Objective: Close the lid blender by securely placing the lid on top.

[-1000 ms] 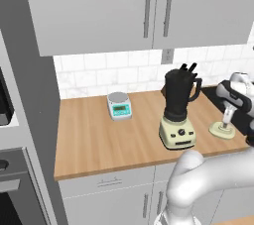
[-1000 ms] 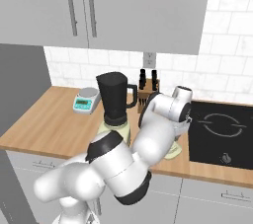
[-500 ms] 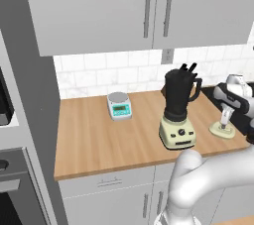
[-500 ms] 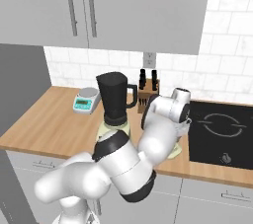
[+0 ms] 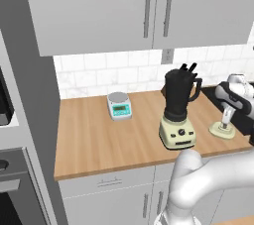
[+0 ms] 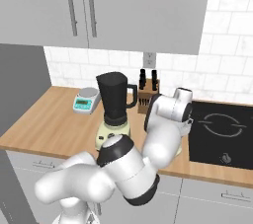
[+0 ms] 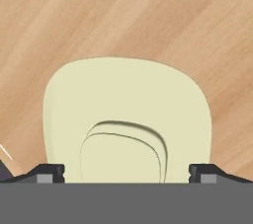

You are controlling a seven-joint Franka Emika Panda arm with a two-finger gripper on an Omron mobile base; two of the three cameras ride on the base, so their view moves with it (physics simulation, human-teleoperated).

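The blender stands on the wooden counter, its dark jar open at the top on a cream base. The pale cream lid lies flat on the counter to the blender's right, with its raised knob up. My gripper hangs straight down just above the lid. In the hand view my gripper is open, one fingertip on each side of the knob, with nothing held. In the right base view my arm hides the lid.
A small grey scale with a teal display sits left of the blender, near the tiled wall. A knife block stands behind the blender. A black cooktop lies to the right of the lid. Wall cabinets hang overhead.
The hand has come down slightly towards the lid. Its jaws have stayed open, and the blender and lid have not moved.
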